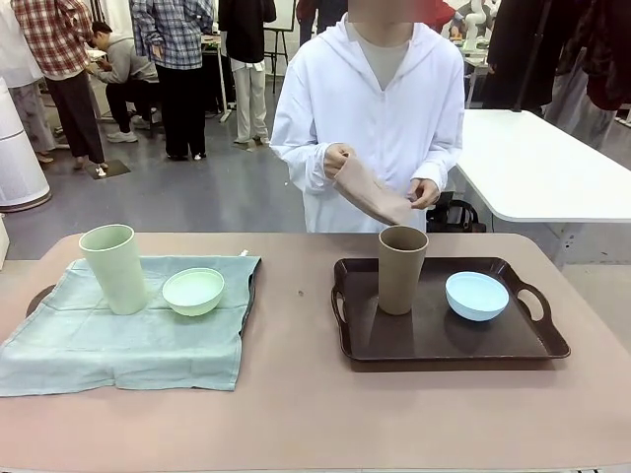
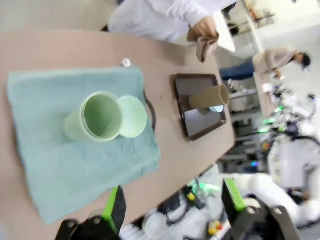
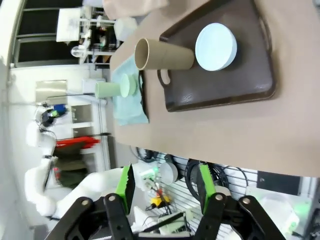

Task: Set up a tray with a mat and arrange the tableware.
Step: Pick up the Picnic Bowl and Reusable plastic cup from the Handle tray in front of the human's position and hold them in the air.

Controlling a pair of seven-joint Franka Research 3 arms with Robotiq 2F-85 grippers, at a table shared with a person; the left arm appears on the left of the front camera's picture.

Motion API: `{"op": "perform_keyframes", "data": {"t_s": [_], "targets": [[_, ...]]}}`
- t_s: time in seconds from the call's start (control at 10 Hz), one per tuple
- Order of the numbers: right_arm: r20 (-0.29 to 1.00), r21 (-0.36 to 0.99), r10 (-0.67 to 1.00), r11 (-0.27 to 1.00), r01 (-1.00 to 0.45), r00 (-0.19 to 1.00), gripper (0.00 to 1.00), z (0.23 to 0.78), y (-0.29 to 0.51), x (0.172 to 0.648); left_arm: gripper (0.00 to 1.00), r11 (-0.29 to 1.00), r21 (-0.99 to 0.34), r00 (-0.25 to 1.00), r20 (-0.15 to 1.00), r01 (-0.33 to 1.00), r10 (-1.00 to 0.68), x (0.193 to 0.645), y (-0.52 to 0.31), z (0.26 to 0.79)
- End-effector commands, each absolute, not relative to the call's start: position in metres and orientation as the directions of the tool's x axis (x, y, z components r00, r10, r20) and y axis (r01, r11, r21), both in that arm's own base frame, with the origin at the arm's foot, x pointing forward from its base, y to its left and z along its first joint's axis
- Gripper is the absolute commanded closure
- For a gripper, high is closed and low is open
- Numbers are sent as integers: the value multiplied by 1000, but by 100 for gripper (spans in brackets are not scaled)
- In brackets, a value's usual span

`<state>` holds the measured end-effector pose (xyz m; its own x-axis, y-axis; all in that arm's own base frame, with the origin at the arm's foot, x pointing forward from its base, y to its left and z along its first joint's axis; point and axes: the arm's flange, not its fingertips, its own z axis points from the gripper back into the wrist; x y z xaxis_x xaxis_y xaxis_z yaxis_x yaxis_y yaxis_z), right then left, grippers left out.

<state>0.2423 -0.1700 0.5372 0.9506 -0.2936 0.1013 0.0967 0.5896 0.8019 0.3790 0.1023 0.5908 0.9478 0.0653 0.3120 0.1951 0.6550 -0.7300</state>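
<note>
**Front view:** A person (image 1: 380, 108) at the far side of the desk (image 1: 296, 414) holds up a folded beige mat (image 1: 373, 194). It hangs just above and behind the brown tumbler (image 1: 401, 271). The tumbler stands upright on the brown tray (image 1: 434, 340), with the light blue bowl (image 1: 477, 296) close beside it toward the robot's right. The tray floor shows bare, with no mat under either piece. On the robot's left, the pale green tumbler (image 1: 113, 268) and the mint green bowl (image 1: 193, 292) stand close together on a green mat (image 1: 128, 345).

**Left wrist view:** The left tool (image 2: 172, 202) hangs above the desk's near edge, jaws spread wide and empty. The green mat (image 2: 75, 170) and its two pieces lie just ahead of it. The brown tray (image 2: 197, 120) sits well apart, farther across the desk.

**Right wrist view:** The right tool (image 3: 165, 187) hovers with its jaws partly apart and nothing between them. The brown tray (image 3: 225, 90) lies straight ahead of its fingers. In this rolled picture the brown tumbler (image 3: 165, 54) points sideways, its long axis square to the tray floor.

The beige mat looks meant for this tray, so the tumbler and bowl would first have to come off it. The right tool is the nearer of the two, and a pick of the tumbler would call for jaws closing across its upright axis.
</note>
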Motion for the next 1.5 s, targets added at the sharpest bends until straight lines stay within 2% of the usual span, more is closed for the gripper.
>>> {"op": "perform_keyframes", "data": {"t_s": [0.0,0.2,0.6,0.8,1.1,1.2,1.4], "targets": [[58,702,-282,694,162,958,34,559,-144,268,0,729,-599,909,411,331,-74,383,51,612],[21,554,-290,800,230,957,34,568,-93,294,0,782,-401,839,473,478,-270,392,-32,627],[-2,278,-361,896,347,933,34,536,-19,343,0,729,-164,713,431,664,-553,413,-164,597],[40,232,-383,902,364,923,34,506,-12,366,0,683,-138,662,438,718,-608,416,-202,567],[67,189,-375,915,357,925,34,475,-8,386,0,675,-116,653,414,728,-634,420,-237,526],[34,224,-370,908,353,929,34,474,-16,382,0,662,-142,650,422,736,-632,416,-228,546],[57,203,-357,919,339,932,34,480,-8,381,0,662,-142,650,422,736,-632,416,-228,546]]}}
